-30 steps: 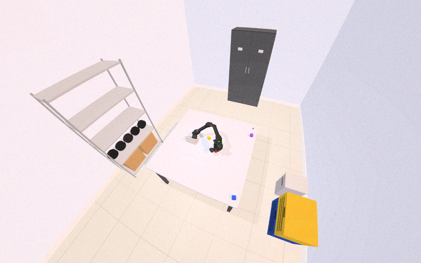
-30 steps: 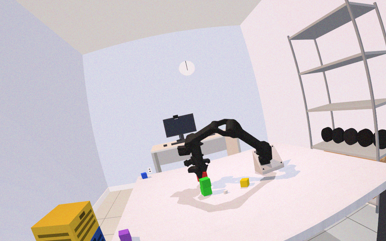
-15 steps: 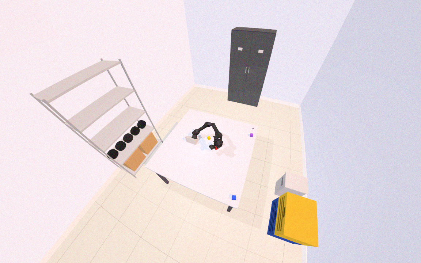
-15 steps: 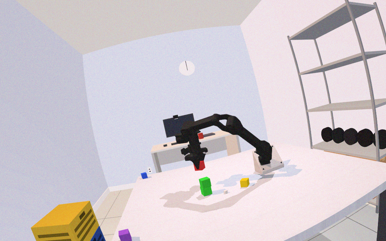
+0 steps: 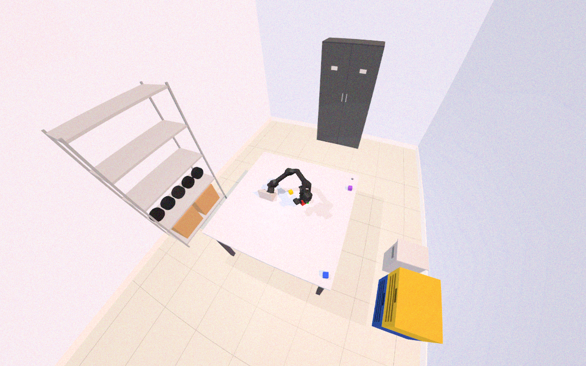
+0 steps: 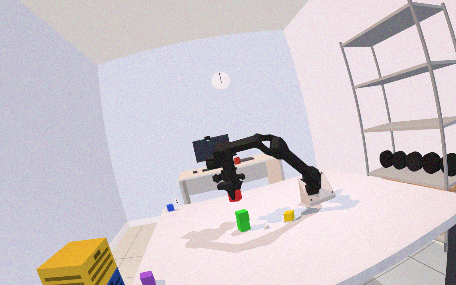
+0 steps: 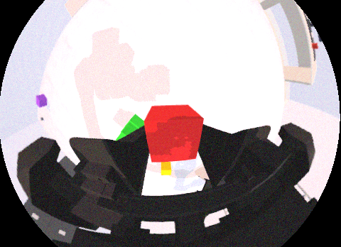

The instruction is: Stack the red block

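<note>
My gripper (image 6: 234, 193) is shut on the red block (image 6: 235, 195) and holds it in the air above the white table. The block also shows between the fingers in the wrist view (image 7: 172, 133). The green tower (image 6: 242, 220), two green blocks stacked upright, stands on the table below the held block and a little nearer the exterior camera. In the wrist view a part of the green tower (image 7: 129, 127) shows just left of the red block. In the top view the gripper (image 5: 303, 200) is small at the table's middle.
A yellow block (image 6: 288, 215) lies right of the tower, with a tiny white piece (image 6: 266, 226) between them. A blue block (image 6: 170, 207) and a purple block (image 6: 147, 277) lie near table edges. The arm's base (image 6: 314, 193) stands at the back right.
</note>
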You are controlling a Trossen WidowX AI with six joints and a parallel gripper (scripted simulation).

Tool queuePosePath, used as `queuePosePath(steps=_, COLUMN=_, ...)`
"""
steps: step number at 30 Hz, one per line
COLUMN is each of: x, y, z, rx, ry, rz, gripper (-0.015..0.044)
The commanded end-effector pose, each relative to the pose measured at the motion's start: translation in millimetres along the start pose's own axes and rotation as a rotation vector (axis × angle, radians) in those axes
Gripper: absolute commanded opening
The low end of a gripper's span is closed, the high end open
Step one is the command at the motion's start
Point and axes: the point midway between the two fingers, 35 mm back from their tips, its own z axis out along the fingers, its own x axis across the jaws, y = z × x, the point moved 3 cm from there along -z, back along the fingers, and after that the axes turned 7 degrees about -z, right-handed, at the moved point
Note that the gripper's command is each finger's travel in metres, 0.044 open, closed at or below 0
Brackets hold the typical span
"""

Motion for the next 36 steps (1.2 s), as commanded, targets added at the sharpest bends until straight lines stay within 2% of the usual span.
queuePosePath(steps=1, x=30, y=-12, z=0, rx=0.002, ry=0.003, rz=-0.004, gripper=0.0)
queuePosePath(steps=12, x=97, y=-50, z=1, rx=0.007, ry=0.011, rz=-0.004, gripper=0.0)
queuePosePath(steps=20, x=96, y=-49, z=-1, rx=0.007, ry=0.011, rz=-0.005, gripper=0.0)
queuePosePath(steps=30, x=97, y=-50, z=26, rx=0.008, ry=0.012, rz=-0.005, gripper=0.0)
queuePosePath(steps=36, x=97, y=-50, z=26, rx=0.008, ry=0.012, rz=-0.005, gripper=0.0)
